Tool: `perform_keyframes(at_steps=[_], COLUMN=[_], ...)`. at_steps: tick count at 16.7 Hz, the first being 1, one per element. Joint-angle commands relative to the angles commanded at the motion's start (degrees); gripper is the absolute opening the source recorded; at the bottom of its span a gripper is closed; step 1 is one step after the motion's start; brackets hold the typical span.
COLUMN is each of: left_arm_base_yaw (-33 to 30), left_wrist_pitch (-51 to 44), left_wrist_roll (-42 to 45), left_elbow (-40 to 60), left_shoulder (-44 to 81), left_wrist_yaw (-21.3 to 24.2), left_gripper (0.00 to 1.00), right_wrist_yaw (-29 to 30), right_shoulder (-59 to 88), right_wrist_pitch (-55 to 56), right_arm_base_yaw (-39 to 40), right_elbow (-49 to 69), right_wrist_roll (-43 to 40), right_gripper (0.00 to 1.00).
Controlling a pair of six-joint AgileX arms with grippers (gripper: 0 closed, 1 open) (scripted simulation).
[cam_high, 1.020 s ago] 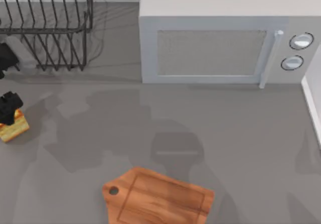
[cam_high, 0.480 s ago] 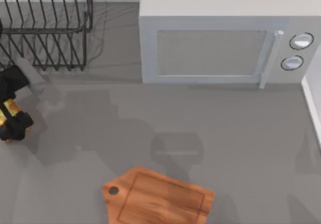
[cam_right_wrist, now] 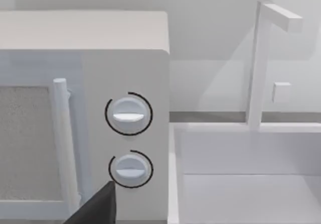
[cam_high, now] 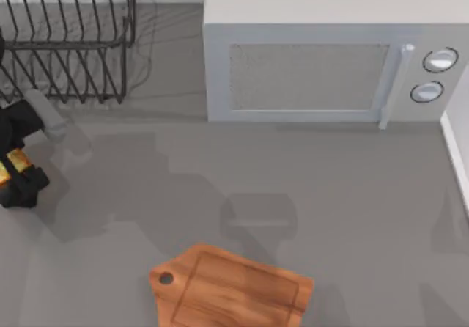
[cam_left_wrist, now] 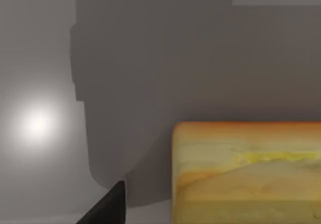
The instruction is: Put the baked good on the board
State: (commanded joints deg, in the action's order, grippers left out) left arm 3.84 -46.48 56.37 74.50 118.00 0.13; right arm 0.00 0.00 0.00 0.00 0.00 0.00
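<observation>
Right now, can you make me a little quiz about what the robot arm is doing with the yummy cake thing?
1. True or false: the baked good already lies on the board.
2. Which gripper is at the baked good? A) left gripper B) right gripper
3. Fill in: the big white box with two round knobs behind the board is a ____.

Key
1. False. The baked good is at the table's left edge, between the left gripper's fingers, while the board sits near the front middle, apart from it.
2. A.
3. microwave.
</observation>
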Motion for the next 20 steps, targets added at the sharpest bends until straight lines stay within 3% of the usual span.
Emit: perform_keyframes(at_steps=[10,20], left_arm_base_yaw=[0.0,-0.2], left_wrist_pitch=[0.0,-0.8], left_wrist_roll=[0.0,-0.2], left_elbow=[0.0,0.2], left_shoulder=[0.0,-0.9], left_wrist_yaw=[0.0,0.4], left_gripper=[0.02,0.0], right_wrist_yaw=[0.0,0.0], right_shoulder=[0.0,0.0], right_wrist_pitch=[0.0,0.0], right_arm_base_yaw=[0.0,0.0], right_elbow=[0.0,0.0], right_wrist_roll=[0.0,0.0], right_gripper=[1.0,1.0])
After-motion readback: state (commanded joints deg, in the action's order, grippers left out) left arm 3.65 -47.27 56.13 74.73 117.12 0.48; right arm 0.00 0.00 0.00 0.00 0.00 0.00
